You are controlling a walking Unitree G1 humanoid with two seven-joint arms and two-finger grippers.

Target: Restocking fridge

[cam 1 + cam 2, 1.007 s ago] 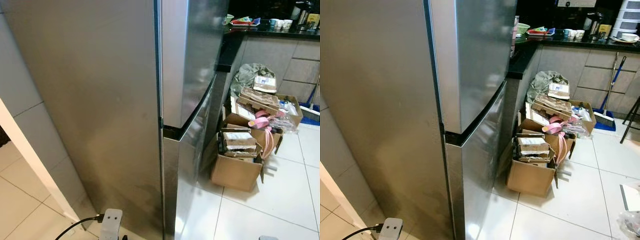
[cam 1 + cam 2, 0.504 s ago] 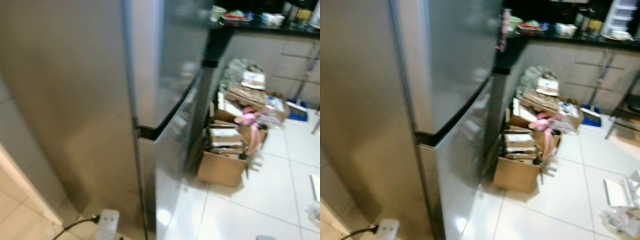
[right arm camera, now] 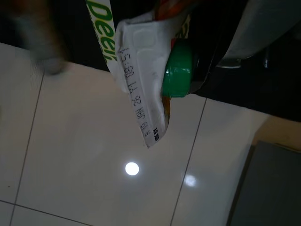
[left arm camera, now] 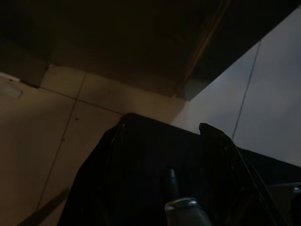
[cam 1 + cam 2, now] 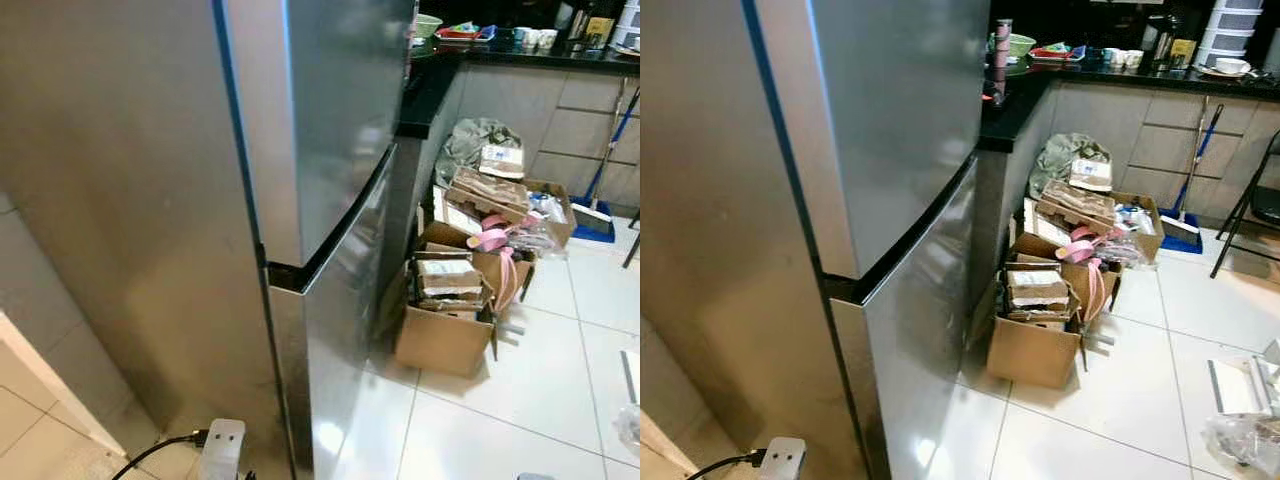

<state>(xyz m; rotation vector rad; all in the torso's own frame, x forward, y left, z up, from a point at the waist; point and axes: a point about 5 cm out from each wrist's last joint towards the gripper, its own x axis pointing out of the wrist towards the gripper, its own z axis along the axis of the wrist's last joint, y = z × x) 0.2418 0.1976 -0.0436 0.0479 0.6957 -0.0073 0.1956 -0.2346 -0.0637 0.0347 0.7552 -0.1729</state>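
Right wrist view has my right gripper (image 3: 176,52) pinching a green-capped carton (image 3: 141,70) over the floor, fridge (image 5: 300,200) doors shut, left gripper (image 4: 164,141) state unclear; risk: carton slips while opening.

Down at the bottom of the left eye view, there's the left arm (image 5: 222,448): a pale silver-white block, two small dark holes in its face, and a black cable (image 5: 160,447) plugged into its side. On the left wrist view it's a dim matte black housing (image 4: 150,165) with a shiny rounded metal piece (image 4: 181,205). Over on the right arm, a smooth silver-grey curved shell (image 3: 268,26) edged in black.
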